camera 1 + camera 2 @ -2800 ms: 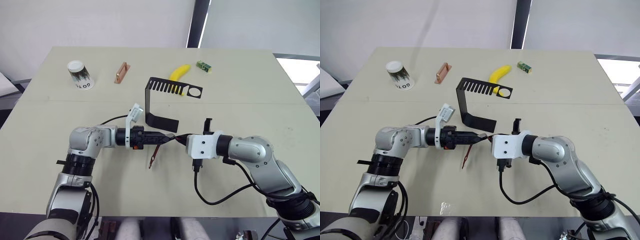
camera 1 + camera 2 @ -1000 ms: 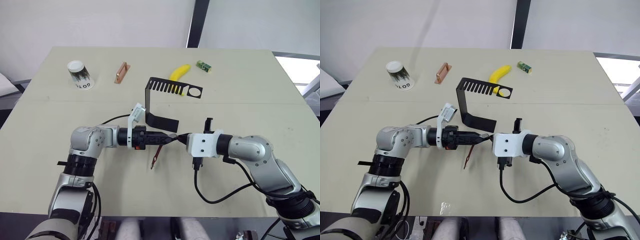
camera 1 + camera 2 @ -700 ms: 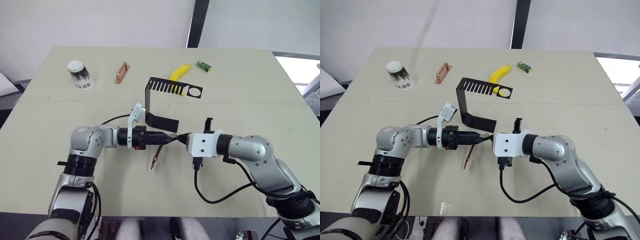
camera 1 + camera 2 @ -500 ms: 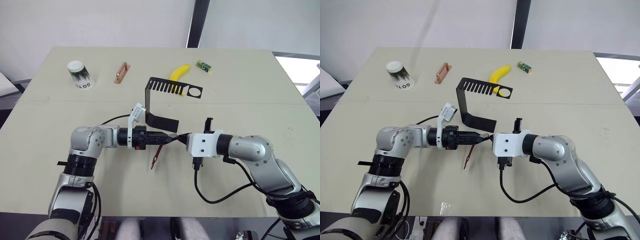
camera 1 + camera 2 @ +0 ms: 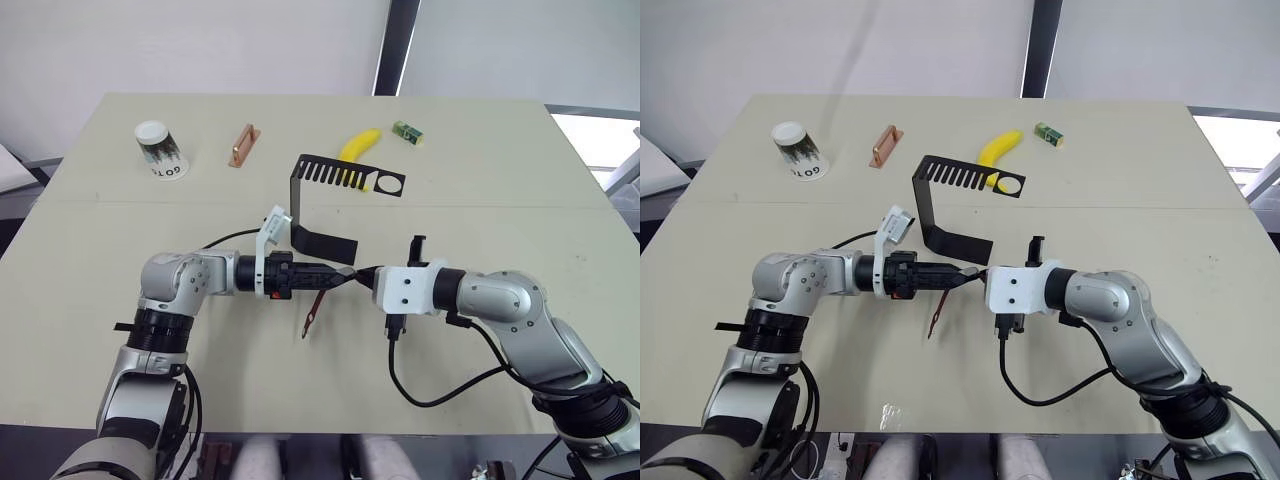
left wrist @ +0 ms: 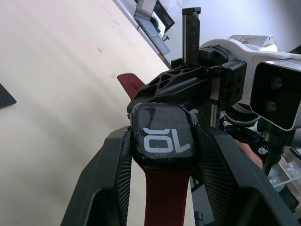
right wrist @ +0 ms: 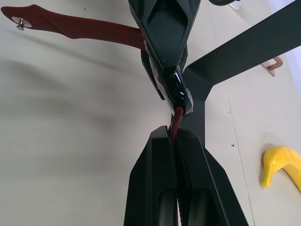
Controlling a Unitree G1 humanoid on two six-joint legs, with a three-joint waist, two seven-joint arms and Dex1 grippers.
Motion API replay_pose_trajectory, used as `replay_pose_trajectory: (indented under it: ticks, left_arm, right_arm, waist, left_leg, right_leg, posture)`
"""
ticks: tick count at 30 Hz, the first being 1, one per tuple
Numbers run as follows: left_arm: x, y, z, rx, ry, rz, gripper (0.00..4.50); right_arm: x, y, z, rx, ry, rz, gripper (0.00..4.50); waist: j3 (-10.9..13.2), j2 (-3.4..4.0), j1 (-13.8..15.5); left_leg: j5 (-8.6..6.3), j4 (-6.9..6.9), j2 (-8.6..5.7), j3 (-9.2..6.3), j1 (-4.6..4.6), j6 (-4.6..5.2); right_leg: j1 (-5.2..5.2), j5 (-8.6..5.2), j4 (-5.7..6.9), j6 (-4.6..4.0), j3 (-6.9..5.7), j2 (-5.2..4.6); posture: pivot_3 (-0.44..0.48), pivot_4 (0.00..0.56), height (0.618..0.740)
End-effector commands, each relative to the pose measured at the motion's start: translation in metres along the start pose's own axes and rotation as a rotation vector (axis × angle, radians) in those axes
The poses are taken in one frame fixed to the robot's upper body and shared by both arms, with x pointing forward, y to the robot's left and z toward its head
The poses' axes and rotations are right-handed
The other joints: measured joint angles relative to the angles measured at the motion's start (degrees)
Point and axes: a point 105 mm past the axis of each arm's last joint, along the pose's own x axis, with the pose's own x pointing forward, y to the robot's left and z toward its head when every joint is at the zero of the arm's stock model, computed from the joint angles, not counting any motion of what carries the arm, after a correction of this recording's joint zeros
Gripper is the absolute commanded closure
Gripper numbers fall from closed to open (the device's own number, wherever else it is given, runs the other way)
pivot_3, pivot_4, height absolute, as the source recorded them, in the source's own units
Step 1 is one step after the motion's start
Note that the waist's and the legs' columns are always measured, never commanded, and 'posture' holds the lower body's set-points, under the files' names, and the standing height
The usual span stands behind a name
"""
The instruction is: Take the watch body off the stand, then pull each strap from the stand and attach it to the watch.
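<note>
The watch body (image 6: 162, 135), a dark rounded square with a glassy face, sits clamped between the fingers of my left gripper (image 5: 338, 278), which is shut on it. One maroon strap (image 5: 312, 314) hangs from the watch toward the table. My right gripper (image 7: 175, 133) is shut on the second maroon strap (image 7: 177, 117), whose end meets the watch body's edge (image 7: 170, 81). Both grippers meet tip to tip above the table's middle, just in front of the base of the black stand (image 5: 330, 190). The stand's slotted arm and ring hole hold nothing.
Along the back of the table (image 5: 480, 210) stand a paper cup (image 5: 160, 150), a copper bar (image 5: 242, 145), a banana (image 5: 358, 146) behind the stand, and a small green box (image 5: 405, 131). Cables trail from both wrists.
Since the earliest frames both grippers and the watch have shifted very slightly to the right. Nothing has visibly moved over the last second.
</note>
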Motion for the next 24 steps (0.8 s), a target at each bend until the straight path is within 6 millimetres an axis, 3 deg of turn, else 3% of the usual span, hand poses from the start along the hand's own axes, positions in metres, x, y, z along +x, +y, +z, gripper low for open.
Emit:
replay_pose_trajectory:
  ticks: [1,24]
  left_arm:
    - [0.0109,-0.0227,0.0108,0.080,-0.001,-0.104,2.91]
    - [0.0127,-0.0244,0.0121,0.088,-0.011,-0.113,2.91]
  right_arm:
    - [-0.0010,-0.0021,0.0135,-0.029,-0.043,0.000,4.50]
    - [-0.0017,-0.0028,0.0136,-0.030,-0.042,0.002,4.50]
  waist:
    - [0.0,0.00,0.0]
    - [0.0,0.00,0.0]
  left_leg:
    - [0.00,0.00,0.00,0.00,0.00,0.00]
    - [0.00,0.00,0.00,0.00,0.00,0.00]
  right_leg:
    - [0.00,0.00,0.00,0.00,0.00,0.00]
    - [0.00,0.00,0.00,0.00,0.00,0.00]
  posture:
    - [0.000,0.150,0.740]
    - [0.000,0.150,0.740]
